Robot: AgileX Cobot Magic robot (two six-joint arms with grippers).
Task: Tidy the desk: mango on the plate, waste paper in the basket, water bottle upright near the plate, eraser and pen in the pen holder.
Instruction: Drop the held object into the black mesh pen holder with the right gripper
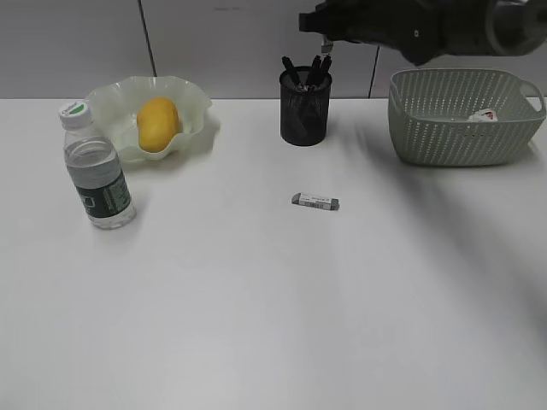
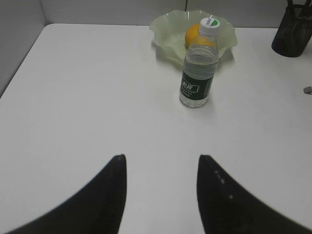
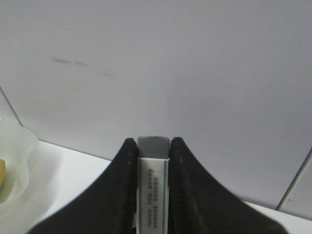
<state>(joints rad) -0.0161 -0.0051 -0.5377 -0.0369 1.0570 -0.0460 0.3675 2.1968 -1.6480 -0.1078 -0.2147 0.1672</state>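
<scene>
The yellow mango lies in the pale green plate. The water bottle stands upright on the desk in front of the plate. The waste paper lies in the green basket. Dark pens stand in the black mesh pen holder. A grey eraser lies on the desk. My right gripper hovers above the pen holder, shut on another eraser. My left gripper is open and empty above the desk, short of the bottle.
A pale panelled wall runs behind the desk. The basket stands at the back right and the plate at the back left. The pen holder also shows in the left wrist view.
</scene>
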